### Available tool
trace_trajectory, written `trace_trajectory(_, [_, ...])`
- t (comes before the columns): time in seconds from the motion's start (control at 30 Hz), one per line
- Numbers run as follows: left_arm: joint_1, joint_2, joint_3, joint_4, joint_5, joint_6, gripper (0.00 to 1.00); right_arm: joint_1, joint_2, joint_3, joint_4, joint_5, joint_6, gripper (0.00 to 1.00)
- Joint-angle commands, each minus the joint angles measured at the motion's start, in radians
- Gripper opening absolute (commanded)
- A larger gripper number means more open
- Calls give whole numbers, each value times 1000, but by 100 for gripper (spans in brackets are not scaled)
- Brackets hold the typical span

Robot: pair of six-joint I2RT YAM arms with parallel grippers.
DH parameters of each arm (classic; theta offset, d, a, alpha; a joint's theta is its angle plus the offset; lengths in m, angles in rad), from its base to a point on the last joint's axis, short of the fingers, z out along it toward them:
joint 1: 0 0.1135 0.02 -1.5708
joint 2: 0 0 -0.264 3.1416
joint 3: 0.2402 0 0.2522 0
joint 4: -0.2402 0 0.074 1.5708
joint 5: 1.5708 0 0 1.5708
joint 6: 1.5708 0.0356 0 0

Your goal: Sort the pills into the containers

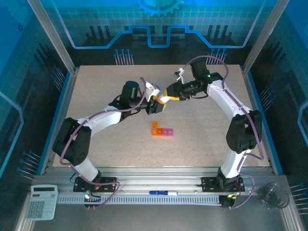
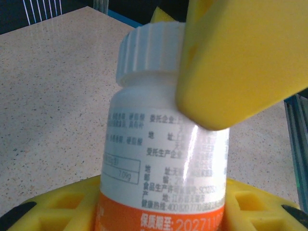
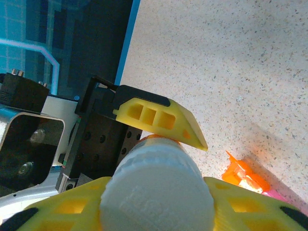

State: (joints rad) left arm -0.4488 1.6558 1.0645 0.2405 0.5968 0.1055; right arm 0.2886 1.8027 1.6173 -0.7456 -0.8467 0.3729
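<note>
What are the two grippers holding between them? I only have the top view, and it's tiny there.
Observer: A white bottle with an orange label band. The left gripper grips its body.
Operator: And the other arm?
Observer: The right gripper has a finger on either side of the ribbed cap, which is on the bottle.
Operator: Any compartment open?
Observer: In the right wrist view the orange end of the containers looks open, lid raised.
</note>
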Motion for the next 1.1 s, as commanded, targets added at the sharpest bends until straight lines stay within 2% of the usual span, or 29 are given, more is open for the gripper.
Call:
trace_trajectory(0.0, [6,9,40,9,17,-9,13,17,-19,7,-4,-35,8,53])
trace_trajectory(0.17, [6,3,41,5,11,-11,1,-3,-38,22,-2,-13,20,71])
trace_trajectory(0.3, [6,-15,37,5,-3,-5,0,-57,-125,-36,62,-17,66,80])
trace_trajectory(0.4, [6,-29,36,9,-13,3,0,-104,-199,-111,152,-8,137,81])
trace_trajectory(0.53, [6,-35,44,18,-18,6,0,-132,-272,-224,343,54,321,81])
trace_trajectory(0.7, [6,-43,55,11,-33,14,0,-99,-317,-292,451,239,462,81])
trace_trajectory(0.83, [5,-49,49,23,-34,17,0,-60,-299,-280,455,329,479,82])
trace_trajectory(1.07, [4,-49,55,16,-26,20,0,0,-240,-233,453,352,482,82])
